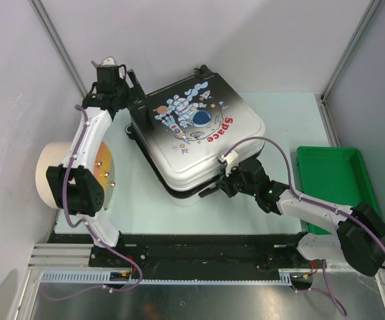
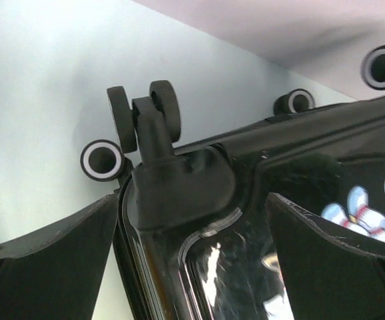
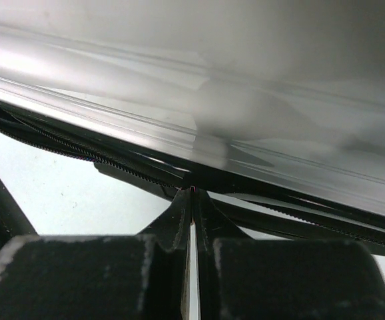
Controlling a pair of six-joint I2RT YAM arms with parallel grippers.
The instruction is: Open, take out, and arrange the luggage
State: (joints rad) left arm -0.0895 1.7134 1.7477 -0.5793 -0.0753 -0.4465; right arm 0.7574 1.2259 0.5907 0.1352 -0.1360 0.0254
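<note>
At the luggage (image 1: 199, 133), left fingers (image 2: 46, 267) gape over its wheels (image 2: 146, 113), right fingers (image 3: 172, 227) pinched together on its seam (image 3: 112, 168)

Beyond the left tool (image 1: 131, 99), plain whitish wall panels (image 1: 246, 33) meeting at slanted aluminium posts (image 1: 59, 47). Another such wall off to the right tool's (image 1: 217, 188) right side. Beneath and around that tool, a pale mint table (image 1: 292, 127), evenly lit, with soft shadows. Nearer than both tools, a black rail (image 1: 199, 245) along the table's edge, then bare grey metal (image 1: 199, 303).
</note>
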